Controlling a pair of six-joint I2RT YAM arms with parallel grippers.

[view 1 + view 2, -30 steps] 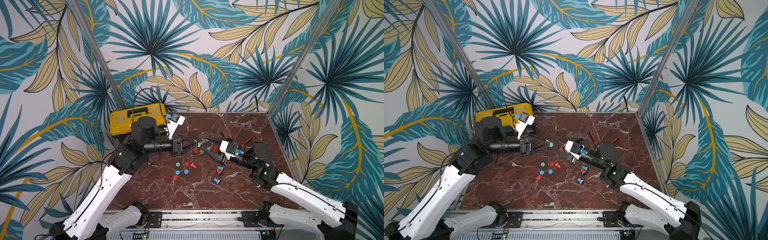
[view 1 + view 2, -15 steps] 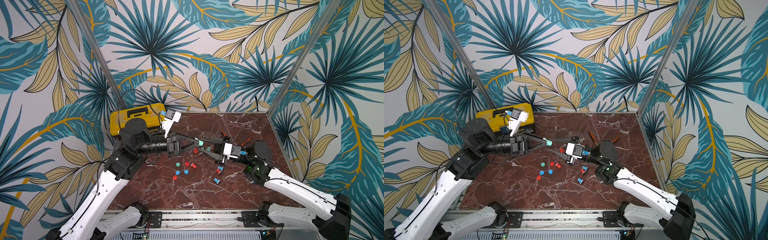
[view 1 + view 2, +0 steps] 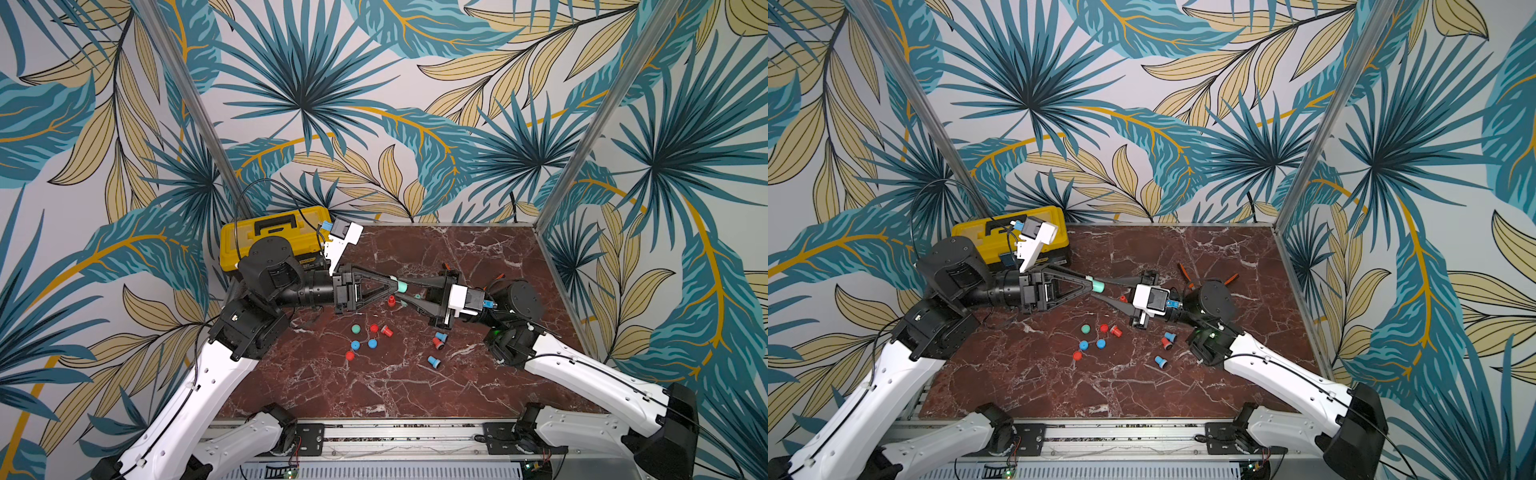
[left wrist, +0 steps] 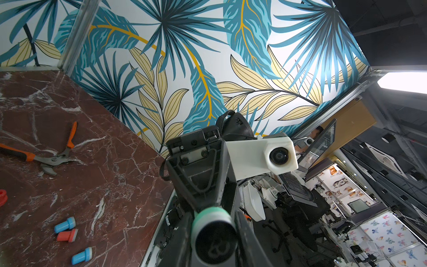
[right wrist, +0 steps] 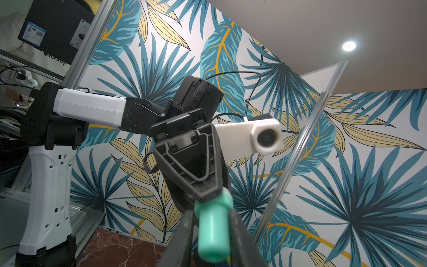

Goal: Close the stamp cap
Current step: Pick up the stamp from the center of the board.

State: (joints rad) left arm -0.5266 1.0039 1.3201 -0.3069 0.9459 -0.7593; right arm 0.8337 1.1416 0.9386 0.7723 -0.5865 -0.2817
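Bimanual cell, both top views and both wrist views.

**Red-brown marble-pattern tabletop** [image 3: 478,257]: work surface, walled on three sides by leaf-print panels.

**Yellow plastic toolbox with a black handle** [image 3: 282,226]: far corner on the left arm's side, well apart from the work.

**Left gripper** [image 3: 392,286]: raised above mid-table and clenched on the flared collar of the stamp.

**Right gripper** [image 3: 1108,290]: meets it tip to tip. Its jaws stand close on either side of the stamp's handle, but contact cannot be told.

**Orange-handled metal pruning shears** [image 4: 49,159]: lie flat behind the right gripper, clear of the meeting point.

**Mint-green cylindrical plastic stamp** [image 5: 213,231]: held in the air between the two grippers.
- The handle points toward the right arm, and a dark round face [image 4: 216,240] toward the left.
- Whether that face is capped or bare cannot be told.
- Judged light, rigid and smooth, so it is likely to twist or slip under an off-centre pinch.
- The straight handle offers the steadier hold. This leaves the collar end free to press into a cap.

**Several loose plastic stamps, blue and red** [image 4: 67,235], and **small rounded teal, red and blue pieces** [image 3: 355,329]: scattered on the table below. The rounded pieces are possibly caps. Nothing obstructs the grippers.
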